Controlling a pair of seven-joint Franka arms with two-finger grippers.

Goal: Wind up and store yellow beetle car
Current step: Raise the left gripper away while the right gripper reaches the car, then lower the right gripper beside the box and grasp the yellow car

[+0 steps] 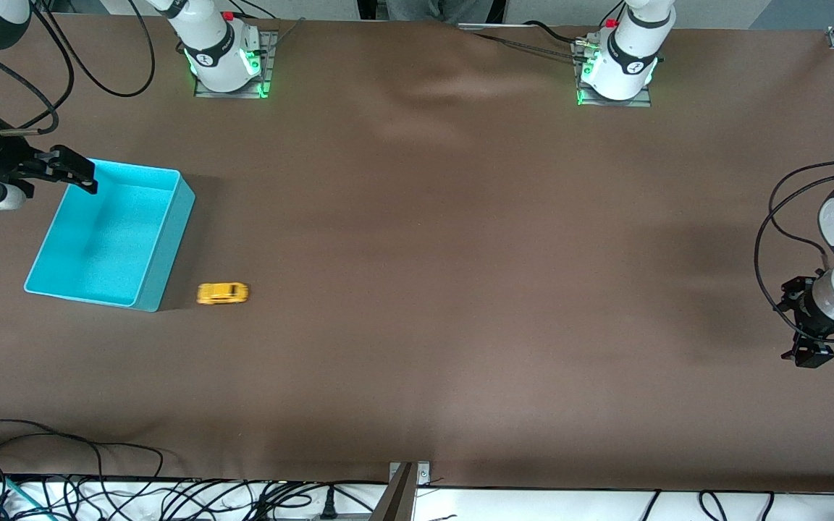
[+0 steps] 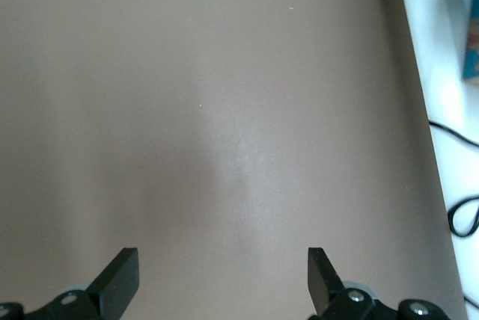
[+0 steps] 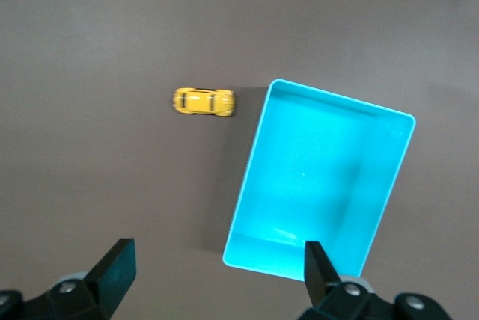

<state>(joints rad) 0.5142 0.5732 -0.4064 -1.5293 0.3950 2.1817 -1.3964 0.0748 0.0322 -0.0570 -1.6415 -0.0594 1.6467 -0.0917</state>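
Observation:
The yellow beetle car stands on the brown table, close beside the turquoise bin on the side toward the left arm's end. The bin holds nothing. My right gripper hangs open in the air over the bin's corner nearest the right arm's base, with nothing between its fingers. My left gripper waits open over bare table at the left arm's end, well apart from the car and the bin.
Loose black cables lie along the table's edge nearest the front camera. The two arm bases stand at the table's other long edge. The left wrist view shows the table's edge close to that gripper.

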